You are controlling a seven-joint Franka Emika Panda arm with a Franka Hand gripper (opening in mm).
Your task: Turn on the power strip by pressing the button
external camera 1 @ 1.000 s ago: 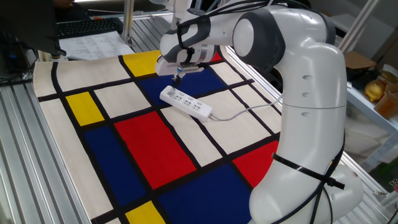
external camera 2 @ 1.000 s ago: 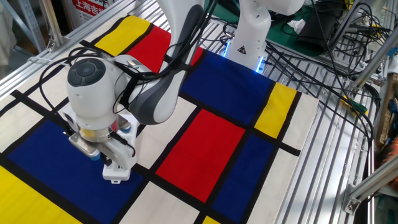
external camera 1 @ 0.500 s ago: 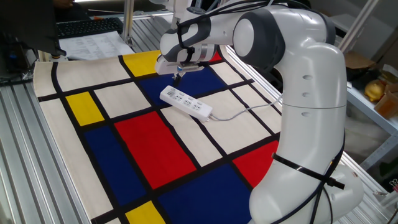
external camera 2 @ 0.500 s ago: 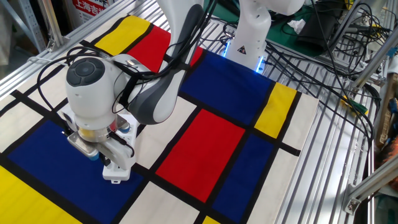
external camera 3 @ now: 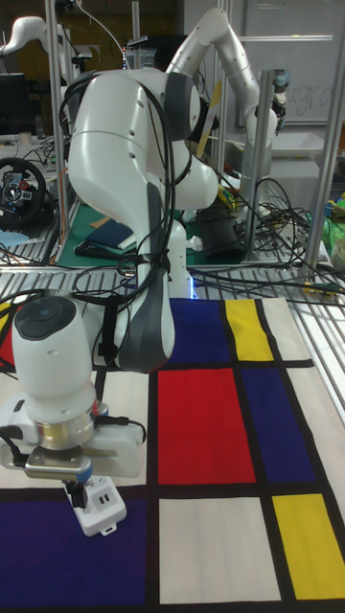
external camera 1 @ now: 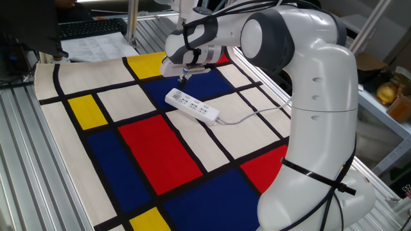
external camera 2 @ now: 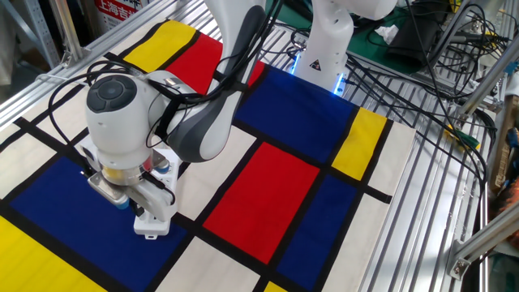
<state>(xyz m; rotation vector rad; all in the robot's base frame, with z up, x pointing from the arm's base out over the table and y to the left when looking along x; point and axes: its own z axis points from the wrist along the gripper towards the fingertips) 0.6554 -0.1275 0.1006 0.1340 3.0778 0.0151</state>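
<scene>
End effector point(external camera 1: 183, 77) poised over the power strip point(external camera 1: 191, 106).
We see the strip lying on the tabletop's colour-block mat point(external camera 1: 148, 154), cord point(external camera 1: 253, 114) trailing off; fingers are shut.

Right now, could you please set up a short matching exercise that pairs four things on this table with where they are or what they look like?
Things:
1. power strip
2. hand
3. cord
4. keyboard

Descriptions:
A. thin and pale grey, trailing from one end of the white bar toward the robot's base
B. black, at the far edge beyond the patterned cloth
C. long, white, lying flat across a black line between cloth panels
D. poised above one end of the white bar

Pairs: 1-C, 2-D, 3-A, 4-B
</scene>
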